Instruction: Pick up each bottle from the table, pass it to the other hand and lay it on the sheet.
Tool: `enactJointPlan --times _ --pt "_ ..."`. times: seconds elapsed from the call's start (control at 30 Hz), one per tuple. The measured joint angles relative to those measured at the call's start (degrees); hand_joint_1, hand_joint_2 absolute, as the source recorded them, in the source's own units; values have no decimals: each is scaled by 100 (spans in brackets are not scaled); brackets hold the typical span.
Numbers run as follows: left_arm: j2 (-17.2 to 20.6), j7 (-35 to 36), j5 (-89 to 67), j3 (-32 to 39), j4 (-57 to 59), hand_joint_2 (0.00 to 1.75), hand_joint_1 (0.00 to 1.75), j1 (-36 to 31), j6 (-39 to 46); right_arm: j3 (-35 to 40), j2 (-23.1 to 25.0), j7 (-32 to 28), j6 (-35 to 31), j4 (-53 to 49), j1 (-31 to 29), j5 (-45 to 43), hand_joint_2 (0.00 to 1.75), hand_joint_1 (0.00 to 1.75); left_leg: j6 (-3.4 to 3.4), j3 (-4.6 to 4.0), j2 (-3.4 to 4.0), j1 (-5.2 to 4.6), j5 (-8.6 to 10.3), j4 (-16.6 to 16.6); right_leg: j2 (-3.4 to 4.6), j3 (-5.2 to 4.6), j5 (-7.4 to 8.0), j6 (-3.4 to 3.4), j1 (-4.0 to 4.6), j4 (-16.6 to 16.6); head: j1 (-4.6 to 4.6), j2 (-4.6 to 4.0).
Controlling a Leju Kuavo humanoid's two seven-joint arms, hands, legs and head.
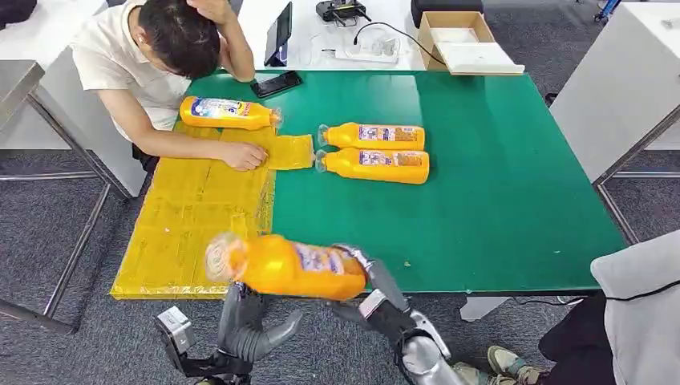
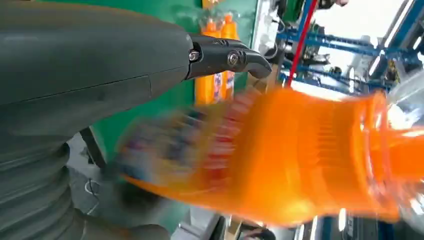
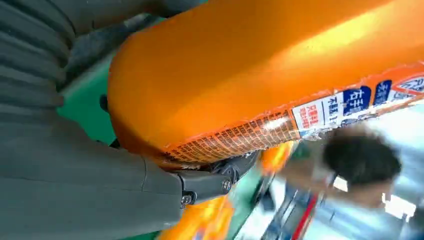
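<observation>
a: right hand [image 1: 365,277] had the orange bottle [image 1: 293,267] by its base end, low in the middle of the head frame, fingers wrapped round it. the right wrist picture showed a finger pressed under the labelled side.

b: and the left hand [image 1: 248,325]?

a: it sat just under the bottle, lower left of centre, fingers spread and held nothing. in the left wrist picture the bottle was a blur beside the thumb, with one dark finger reaching past above it, so i couldn't tell if they touched.

b: so the pass looked not yet made. where was the sheet?

a: the yellow sheet [image 1: 188,233] ran down the left side of the green table [image 1: 497,184], hanging over the near edge. one bottle already lay at its top [image 1: 228,113], upper left. two more bottles [image 1: 375,136] [image 1: 377,166] waited on the green, centre of the frame.

b: what could go wrong?

a: the bottle was held by one end and hung off the table edge. if the right hand let go before the left closed, it would drop to the floor. the blur suggests it was moving, which makes a clean catch harder.

b: anything else?

a: a person's hand [image 1: 243,156] rested on the sheet, upper left. a bottle laid too far up could bump it.
</observation>
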Motion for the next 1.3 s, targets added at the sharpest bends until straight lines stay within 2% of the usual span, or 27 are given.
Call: enactJointPlan --times 0.23,0.5,0.53,0.57,0.6,0.63,0.67,0.7,0.73,0.77,1.1,1.3 --pt "-35 183 251 7 35 175 0 -114 -444 773 146 -203 37 450 -154 124 175 175 -1 1 3 0 1 0 1 -1 0 0 -1 0 -4 -2" --pt "-44 216 493 87 59 175 0 -108 -655 959 159 -262 37 703 -335 98 175 175 -1 1 3 -1 1 0 1 -2 0 0 -1 -1 -2 0" --pt "-44 254 573 107 59 175 110 -109 -717 970 159 -280 37 721 -353 107 175 175 -1 1 3 -1 1 0 1 -3 0 0 -1 0 -2 0" --pt "-44 321 718 135 63 175 175 -110 -834 992 162 -306 39 745 -370 107 175 175 -1 1 3 0 1 0 1 -3 0 0 0 0 -2 0" --pt "-44 365 824 164 79 175 175 -111 -931 1011 162 -330 39 769 -392 107 175 175 -1 1 3 0 1 0 1 -4 0 0 0 0 0 -2" --pt "-44 374 861 177 94 175 175 -110 -977 1025 168 -341 41 795 -410 107 175 150 -1 1 4 0 1 0 1 -4 0 0 0 0 -4 0" --pt "-44 374 879 197 94 175 175 -110 -1008 1040 177 -347 41 826 -431 105 175 30 -1 1 5 0 1 0 2 -5 0 0 1 0 -2 0" --pt "-44 374 920 216 94 175 175 -110 -1038 1053 183 -350 41 852 -452 100 175 0 -1 1 6 0 1 0 2 -5 0 0 0 0 -2 0" --pt "-46 371 931 252 94 175 175 -108 -1056 1062 190 -352 41 879 -470 94 175 0 -1 1 6 0 1 0 2 -5 0 0 0 0 -4 0" --pt "-48 371 942 271 94 175 175 -112 -1069 1077 190 -354 42 902 -481 92 0 0 -1 1 5 0 1 0 1 -5 0 0 0 0 -2 0" --pt "-155 328 797 396 94 175 175 -159 -804 1232 264 -413 -55 1049 -386 109 0 0 -1 -1 5 -1 1 0 1 -6 0 0 -1 -1 0 0" --pt "-81 247 376 697 151 175 175 -175 -564 1173 179 -463 -223 1047 -164 26 0 0 -1 -1 6 0 0 0 1 -6 0 -1 0 0 0 0"
